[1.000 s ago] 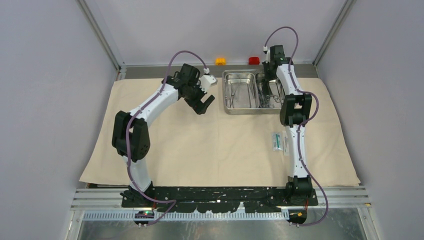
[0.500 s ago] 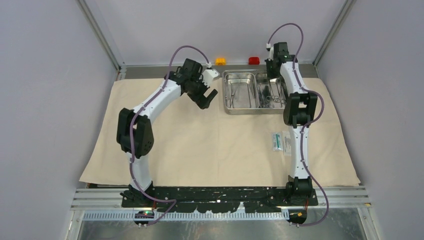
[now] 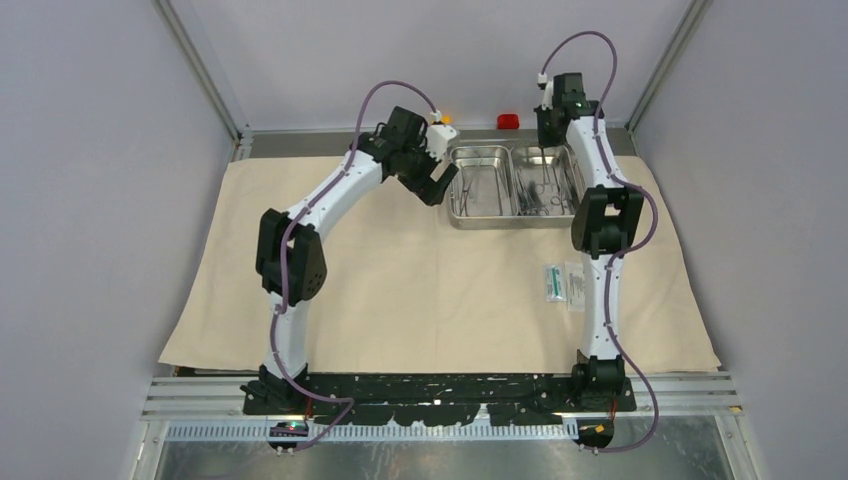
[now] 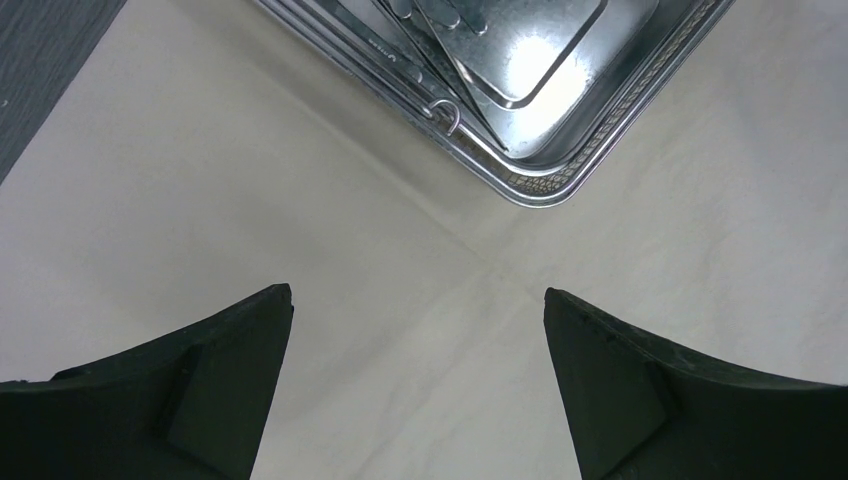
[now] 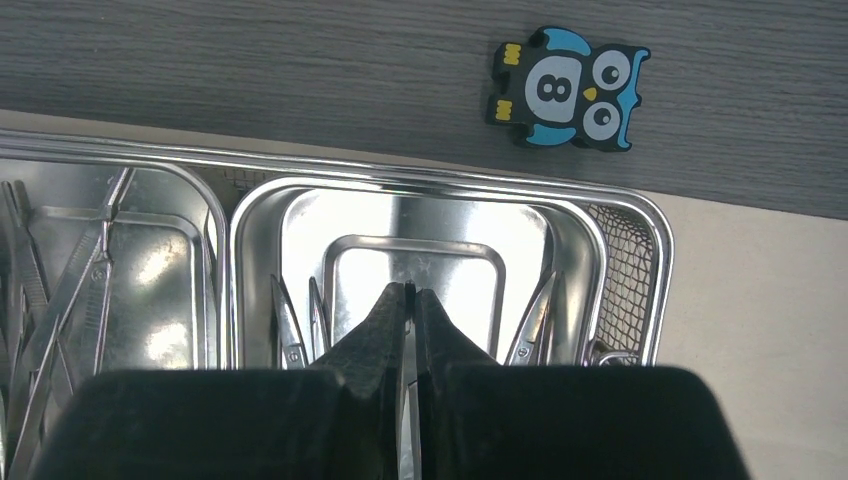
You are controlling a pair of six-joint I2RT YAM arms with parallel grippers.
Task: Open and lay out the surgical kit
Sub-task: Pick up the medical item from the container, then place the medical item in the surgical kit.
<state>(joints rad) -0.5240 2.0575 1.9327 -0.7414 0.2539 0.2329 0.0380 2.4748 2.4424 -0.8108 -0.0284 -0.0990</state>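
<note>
Cloth first: the big beige cloth [image 3: 420,290] lies spread flat, and the shiny two-compartment steel tray [image 3: 500,223] stands on its far part. The opening step therefore looks done. Laying out looks barely begun. Two small white and teal packets [image 3: 563,283] sit on the cloth on the near side of the tray, by its right end. The slim steel ring-handled clamps and tweezers [image 3: 540,195] lie heaped in the tray's right compartment, and a few more pieces lie in its left one. Nearly every instrument has yet to be set out.

The right gripper [image 3: 541,140] hangs over the far edge of the tray's right compartment, its fingers pinched almost together. The left gripper [image 3: 440,188] hovers just off the tray's left side with its jaws spread wide and nothing between them.

From above, the right gripper's fingertips are too small to read. Its wrist camera shows a thin bright sliver between the pads, perhaps a slim instrument, though I cannot tell. That view alone shows a small black-and-blue owl-shaped gadget [image 5: 568,88] on the dark surface beyond the tray. The left wrist camera shows a small wire loop that is part of the tray's rim.
</note>
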